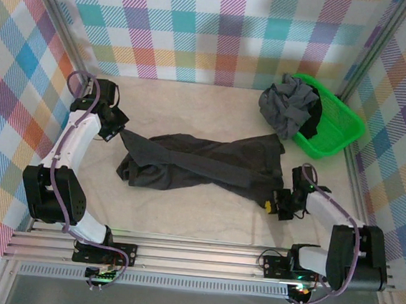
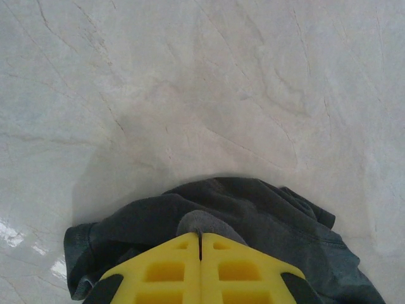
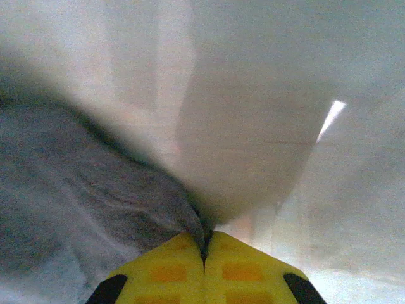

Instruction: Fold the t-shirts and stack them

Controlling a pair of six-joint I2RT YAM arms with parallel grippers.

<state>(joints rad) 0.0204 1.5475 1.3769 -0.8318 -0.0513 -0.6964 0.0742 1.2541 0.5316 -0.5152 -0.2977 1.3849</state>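
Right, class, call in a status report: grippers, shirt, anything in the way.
Left gripper shut on shirt, left end. Right gripper shut on its right corner. Shirt crumpled across table, unfolded. Basket far right, out of the way.

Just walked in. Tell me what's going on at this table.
Two robot arms are handling a charcoal t-shirt that lies crumpled across the table. The left claw is shut on its left end, and the right claw is shut on cloth at its right end. Nothing is folded yet. A grey shirt is heaped over the rim of the green basket in the far right corner.
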